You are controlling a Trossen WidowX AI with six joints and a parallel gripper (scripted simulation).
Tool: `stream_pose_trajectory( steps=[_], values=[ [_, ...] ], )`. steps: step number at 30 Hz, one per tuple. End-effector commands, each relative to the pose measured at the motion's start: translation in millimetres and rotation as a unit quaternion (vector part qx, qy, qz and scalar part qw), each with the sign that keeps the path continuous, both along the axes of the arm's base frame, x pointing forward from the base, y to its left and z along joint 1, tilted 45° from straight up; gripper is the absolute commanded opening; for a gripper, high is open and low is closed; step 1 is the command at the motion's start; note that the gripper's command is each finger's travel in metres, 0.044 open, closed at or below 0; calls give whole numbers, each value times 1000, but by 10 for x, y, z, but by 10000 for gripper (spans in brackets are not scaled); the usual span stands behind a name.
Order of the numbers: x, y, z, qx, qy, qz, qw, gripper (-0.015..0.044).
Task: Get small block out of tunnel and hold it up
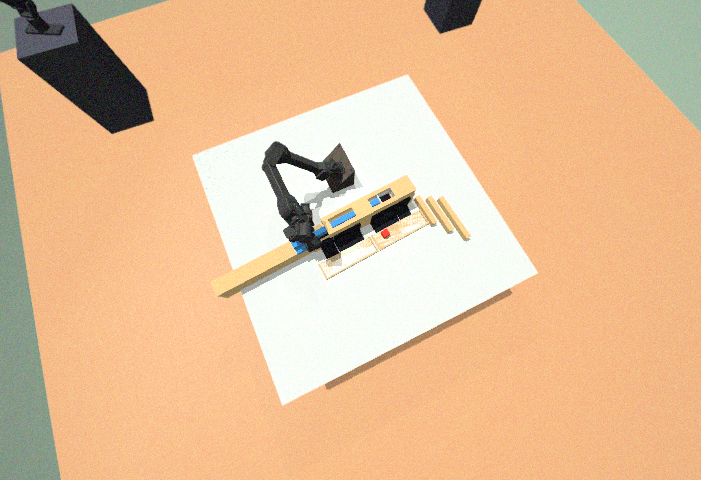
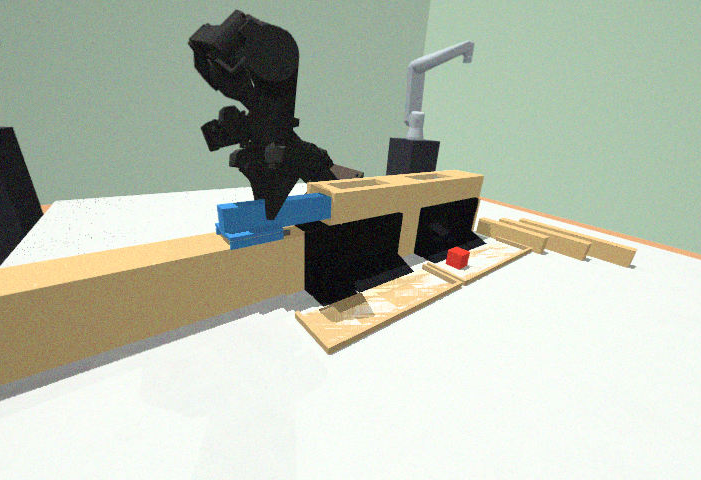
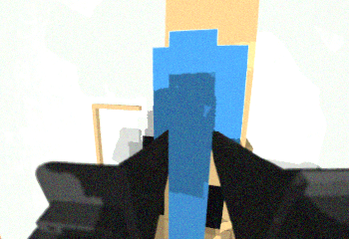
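1. The tool (image 1: 309,245) (image 2: 271,217) (image 3: 191,135) is clamped on the blue handle (image 1: 320,232) (image 2: 305,210) (image 3: 192,55), a finger on either side, probably for steering the sliding cage lengthwise.
2. The red block (image 1: 385,233) (image 2: 457,257) sits outside the tunnel (image 1: 365,214) (image 2: 362,206), on the shallow tray (image 1: 410,227) (image 2: 501,261) before its farther dark opening; the tray's lip probably limits rolling.
3. Lifting the block remains; that likely calls for releasing the handle.
4. The long rail (image 1: 260,271) (image 2: 135,288) (image 3: 212,17) seems meant to carry the drawn-out handle.
5. Tunnel and rail look like pale, square-edged wood; the handle is smooth, stepped and flat-sided.

Red blk (image 1: 385,233) (image 2: 457,258) flat on tray (image 1: 407,226) (image 2: 498,259).
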State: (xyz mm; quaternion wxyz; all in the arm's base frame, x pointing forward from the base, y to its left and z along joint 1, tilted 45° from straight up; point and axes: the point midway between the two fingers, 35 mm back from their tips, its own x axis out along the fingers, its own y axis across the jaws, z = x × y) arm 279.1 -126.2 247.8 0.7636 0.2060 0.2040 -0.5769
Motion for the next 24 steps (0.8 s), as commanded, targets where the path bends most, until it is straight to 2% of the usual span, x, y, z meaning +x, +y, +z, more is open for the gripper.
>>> stream_pose_trajectory(
  steps=[1, 5, 21, 22, 24],
  values=[
    [0, -1, -5, 1, -1, -1, 1000, 96],
    [-1, 32, -47, 2, 0, -1, 1000, 0],
    [-57, 345, -446, 4, 3, -1, 1000, 0],
    [-39, 84, -86, -29, -38, -38, 998, 26],
    [-39, 84, -86, -29, -38, -38, 998, 79]
  ],
)
